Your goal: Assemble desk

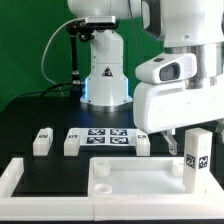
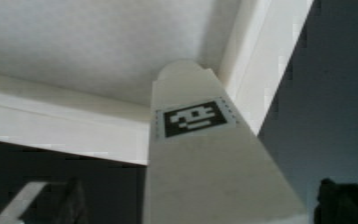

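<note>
Desk parts first: the flat white rectangular plastic top panel [image 1: 130,183] lies along the front edge of the black-matted tabletop [image 1: 30,115], toward the exterior view's right. One short white block leg [image 1: 197,160] with a black-and-white square tag stands upright at the panel's end on the exterior view's right. In the wrist view that leg [image 2: 202,160] rises through the middle of the picture, tag facing the camera, with the panel's white surface [image 2: 87,50] beyond it.

The arm's white two-finger gripper [image 1: 192,140] hangs right over the leg. Its fingers [image 2: 345,198] are spread wide, one on each side of the leg with a clear gap on both sides, and they grip nothing.

Behind the panel, three loose legs sit in a row on the mat: one [image 1: 41,141] near the left edge, one [image 1: 72,143] beside it and one [image 1: 142,144] further right. The marker board [image 1: 108,137] lies between the last two. A thick white rail [image 1: 25,178] frames the tabletop's front-left corner, and the arm's white base [image 1: 103,75] stands at the back edge.
</note>
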`<act>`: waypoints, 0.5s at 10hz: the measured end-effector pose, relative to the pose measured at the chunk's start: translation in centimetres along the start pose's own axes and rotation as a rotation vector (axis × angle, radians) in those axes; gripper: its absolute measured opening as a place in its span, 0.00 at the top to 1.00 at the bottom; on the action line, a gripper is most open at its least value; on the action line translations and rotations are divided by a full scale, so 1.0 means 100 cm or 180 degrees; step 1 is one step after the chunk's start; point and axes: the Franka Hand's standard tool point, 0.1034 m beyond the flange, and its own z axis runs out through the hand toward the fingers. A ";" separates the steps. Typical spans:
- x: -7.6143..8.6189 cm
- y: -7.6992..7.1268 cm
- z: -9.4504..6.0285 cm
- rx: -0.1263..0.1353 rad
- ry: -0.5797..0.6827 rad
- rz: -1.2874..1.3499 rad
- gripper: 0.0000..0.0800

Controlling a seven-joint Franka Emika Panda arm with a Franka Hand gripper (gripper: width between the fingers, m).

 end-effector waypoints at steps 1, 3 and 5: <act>0.000 -0.001 0.000 0.0003 0.0003 0.0131 0.19; 0.000 -0.001 0.000 0.0004 0.0002 0.0163 0.35; 0.001 -0.002 0.000 0.0027 0.0007 0.0652 0.64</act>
